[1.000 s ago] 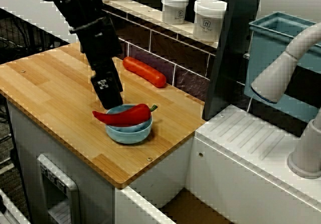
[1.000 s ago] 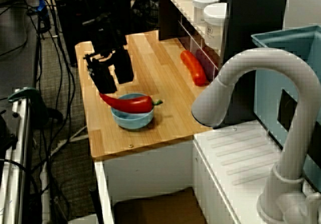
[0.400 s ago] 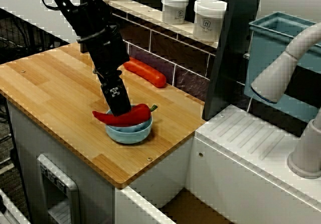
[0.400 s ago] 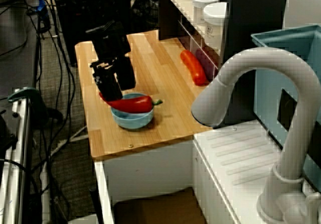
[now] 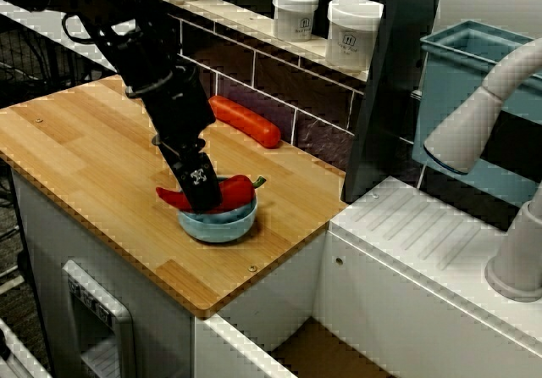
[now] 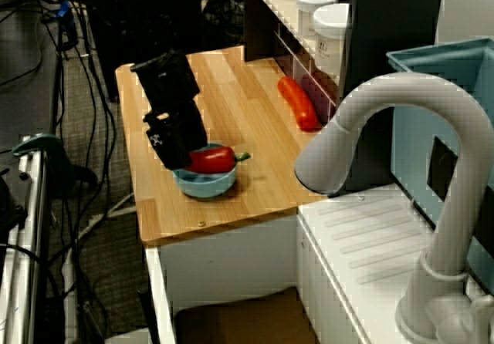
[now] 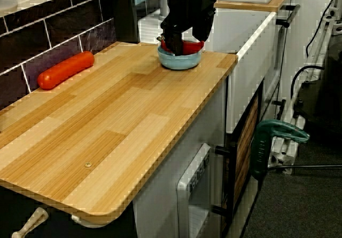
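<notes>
A black robot gripper [image 5: 203, 193] sits low over a red chili pepper [image 5: 235, 190] lying across a small blue bowl [image 5: 222, 225] near the wooden countertop's [image 5: 85, 158] sink-side edge. Its fingers seem to straddle the pepper, but I cannot tell whether they are pinching it. This looks like the grasping stage, and a lift would need a firm pinch mid-pepper.

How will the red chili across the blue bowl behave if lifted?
Probably light and stiff: the red chili spans the blue bowl without sagging. Its glossy, tapered skin may slip in the gripper. Perched on the rim, it could roll if nudged.
</notes>
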Tool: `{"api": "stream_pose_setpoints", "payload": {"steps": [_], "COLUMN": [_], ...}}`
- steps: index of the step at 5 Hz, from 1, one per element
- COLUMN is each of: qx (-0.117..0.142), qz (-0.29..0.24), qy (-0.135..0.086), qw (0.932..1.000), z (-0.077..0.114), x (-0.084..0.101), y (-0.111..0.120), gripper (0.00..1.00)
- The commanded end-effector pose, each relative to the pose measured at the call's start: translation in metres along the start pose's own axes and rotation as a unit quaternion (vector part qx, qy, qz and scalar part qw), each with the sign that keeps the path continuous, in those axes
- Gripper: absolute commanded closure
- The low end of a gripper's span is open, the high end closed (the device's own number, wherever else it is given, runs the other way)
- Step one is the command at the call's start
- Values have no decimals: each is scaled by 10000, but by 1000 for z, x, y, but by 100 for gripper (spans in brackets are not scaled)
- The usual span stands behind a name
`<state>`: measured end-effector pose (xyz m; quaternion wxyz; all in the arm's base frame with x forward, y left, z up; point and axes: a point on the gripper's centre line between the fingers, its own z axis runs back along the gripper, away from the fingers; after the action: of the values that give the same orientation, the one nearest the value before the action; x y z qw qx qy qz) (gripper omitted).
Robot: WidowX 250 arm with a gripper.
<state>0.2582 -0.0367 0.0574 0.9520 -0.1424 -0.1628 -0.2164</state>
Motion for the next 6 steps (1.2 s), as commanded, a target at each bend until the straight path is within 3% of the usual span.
{"api": "stream_pose_setpoints", "payload": {"steps": [1,2,4,6], "qx": [207,239,119,-51], "qz": [181,191,171,86], "qy": [-124,-169,-193,-363], "qw": [9995,9994,9996,9993], "z": [-10,-13,-3,27], "x": [9,11,16,20], "y": [10,12,18,21], "gripper": [0,100,100,100]}}
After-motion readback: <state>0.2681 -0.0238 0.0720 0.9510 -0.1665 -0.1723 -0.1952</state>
